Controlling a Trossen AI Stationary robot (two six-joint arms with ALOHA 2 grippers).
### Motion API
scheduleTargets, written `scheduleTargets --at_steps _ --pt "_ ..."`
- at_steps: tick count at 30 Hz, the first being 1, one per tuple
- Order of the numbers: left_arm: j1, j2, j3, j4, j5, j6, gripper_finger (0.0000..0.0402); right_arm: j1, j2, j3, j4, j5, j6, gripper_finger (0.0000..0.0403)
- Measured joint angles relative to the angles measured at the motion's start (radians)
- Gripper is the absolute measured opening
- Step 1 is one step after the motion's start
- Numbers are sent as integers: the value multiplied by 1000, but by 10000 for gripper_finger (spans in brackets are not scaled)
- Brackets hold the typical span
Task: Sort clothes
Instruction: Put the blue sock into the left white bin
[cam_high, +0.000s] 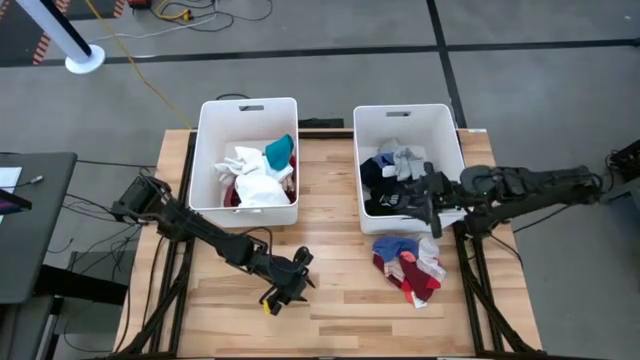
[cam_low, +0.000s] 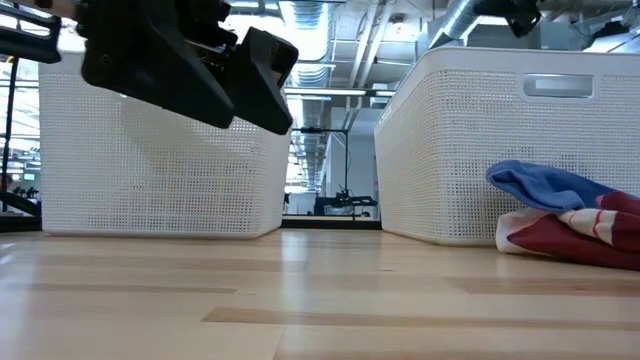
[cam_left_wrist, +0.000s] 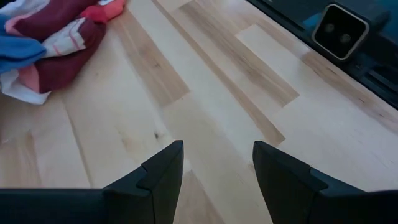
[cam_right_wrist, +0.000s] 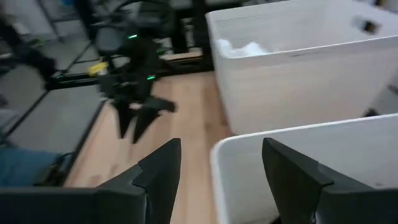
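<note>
Two perforated white plastic bins (cam_high: 203, 150) hold soft garments; crumpled clothes (cam_high: 409, 266) lie at my one o'clock on pale wood — left gripper (cam_high: 283, 283) and right gripper (cam_high: 432, 200) both spread, empty.

Overhead camera looks straight down on the whole bench (cam_high: 330, 300). Low camera sits at bench height, facing the two bins (cam_low: 150, 150) close up. Each wrist camera peers past its own fingers; overhead and low views share the clothes pile (cam_high: 408, 268).
</note>
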Motion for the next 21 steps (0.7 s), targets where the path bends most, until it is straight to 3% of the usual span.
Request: scheduleTargets --at_steps 9,21 --pt "7 0 0 9 0 0 187 199 66 0 -4 1 109 239" --pt "22 0 0 22 0 0 187 410 289 0 -5 52 327 221"
